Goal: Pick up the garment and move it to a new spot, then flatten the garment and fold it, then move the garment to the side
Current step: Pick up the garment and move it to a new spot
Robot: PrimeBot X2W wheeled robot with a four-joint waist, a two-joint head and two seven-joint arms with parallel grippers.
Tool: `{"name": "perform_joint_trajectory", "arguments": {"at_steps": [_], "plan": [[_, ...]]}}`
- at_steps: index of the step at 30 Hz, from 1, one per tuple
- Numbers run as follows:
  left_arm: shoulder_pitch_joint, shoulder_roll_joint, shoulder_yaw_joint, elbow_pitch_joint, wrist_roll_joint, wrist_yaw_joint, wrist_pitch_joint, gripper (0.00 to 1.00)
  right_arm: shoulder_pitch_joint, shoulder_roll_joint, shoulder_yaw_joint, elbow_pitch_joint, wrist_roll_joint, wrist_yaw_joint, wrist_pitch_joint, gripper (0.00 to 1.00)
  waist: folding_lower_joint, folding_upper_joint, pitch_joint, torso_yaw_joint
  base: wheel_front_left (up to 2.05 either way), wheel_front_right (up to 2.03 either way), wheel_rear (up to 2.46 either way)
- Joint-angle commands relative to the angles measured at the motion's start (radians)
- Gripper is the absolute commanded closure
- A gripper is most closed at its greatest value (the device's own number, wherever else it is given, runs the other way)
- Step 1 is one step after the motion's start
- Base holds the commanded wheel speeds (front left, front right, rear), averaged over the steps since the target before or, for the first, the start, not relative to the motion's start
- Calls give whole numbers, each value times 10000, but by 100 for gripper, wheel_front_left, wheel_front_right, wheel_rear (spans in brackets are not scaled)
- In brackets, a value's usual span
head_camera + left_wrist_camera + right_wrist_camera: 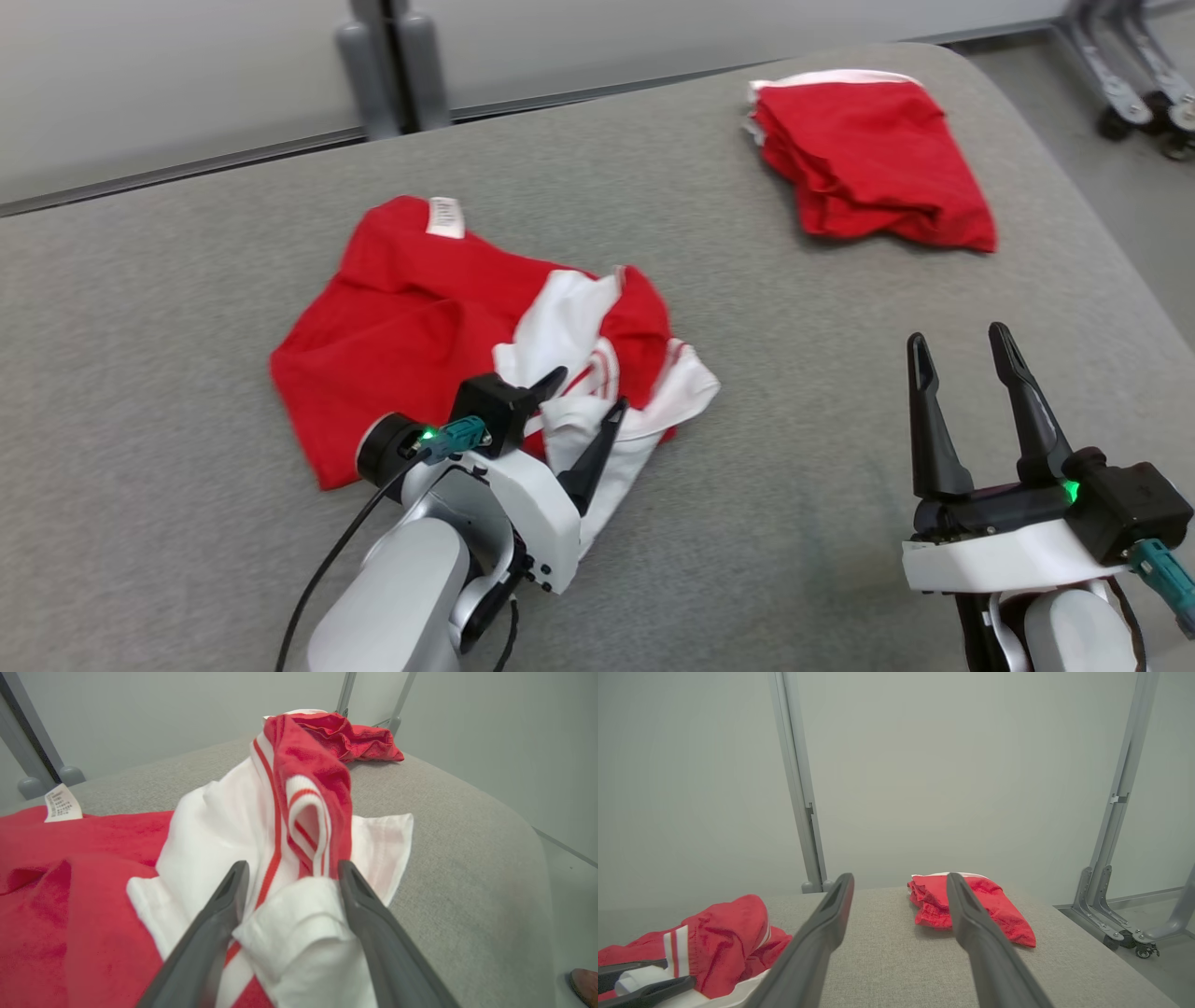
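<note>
Nearest the robot, at the lower left of the head view, the left gripper [590,388] reaches forward and to the right from its pale forearm, with its fingertips down on the near right edge of the crumpled red and white garment [401,327]. Its jaws stand wide apart. A rolled white fold of the cloth lies between the fingers [219,914] and is not pinched.

At the lower right, the right gripper [959,336] points straight ahead above the grey padded table [187,327]. Its jaws are spread just as wide and hold nothing, well apart from either piece of cloth.

The garment lies heaped on the table's near middle, red side to the left, with the white striped part bunched at the right. A white care label [445,217] shows on its far edge. Farther back, to the right, a folded red garment [868,163] rests near the table's far corner. Behind the table stand a grey post [392,65] and a wheeled frame [1134,93].
</note>
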Motion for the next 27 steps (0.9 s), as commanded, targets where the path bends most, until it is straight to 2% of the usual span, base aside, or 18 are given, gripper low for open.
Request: {"name": "perform_joint_trajectory", "arguments": {"at_steps": [1, 6, 11, 14, 15, 19, 21, 27], "plan": [[128, 18, -126, -279, -441, -39, -270, 0, 41, -66, 12, 24, -81, -21, -4, 0, 0, -1, -114, 826, 0, 0, 0], [567, 17, -276, -1375, -1099, 362, -1142, 0, 114, -235, 137, 94, -133, -21, -4, 0, 0, -1, -527, 1788, 0, 0, 0], [1419, 272, 315, -2184, -1032, 1188, -2186, 0, 329, -249, 248, 340, -86, -21, -4, 0, 0, -1, -1106, 2460, 0, 0, 0], [2090, 531, 755, -2451, -874, 1649, -2594, 0, 487, -219, 414, 550, -69, -21, -4, 0, 0, -1, -1385, 2708, 0, 0, 0], [2090, 531, 755, -2451, -874, 1649, -2594, 0, 487, -219, 414, 550, -69, -21, -4, 0, 0, -1, -1385, 2708, 0, 0, 0], [3243, 524, 1528, -2874, -717, 2154, -2781, 0, 799, -164, 478, 707, -46, -21, -4, 0, 0, -1, -1758, 2878, 0, 0, 0], [3814, 440, 1980, -3403, -466, 2219, -2794, 0, 1003, -137, 414, 694, -30, -21, -4, 0, 0, -1, -1905, 2950, 0, 0, 0], [5383, 192, 2710, -4200, 692, 1784, -2792, 0, 1549, -92, 310, 751, -108, -21, -4, 0, 0, -1, -2178, 3102, 0, 0, 0]]}}
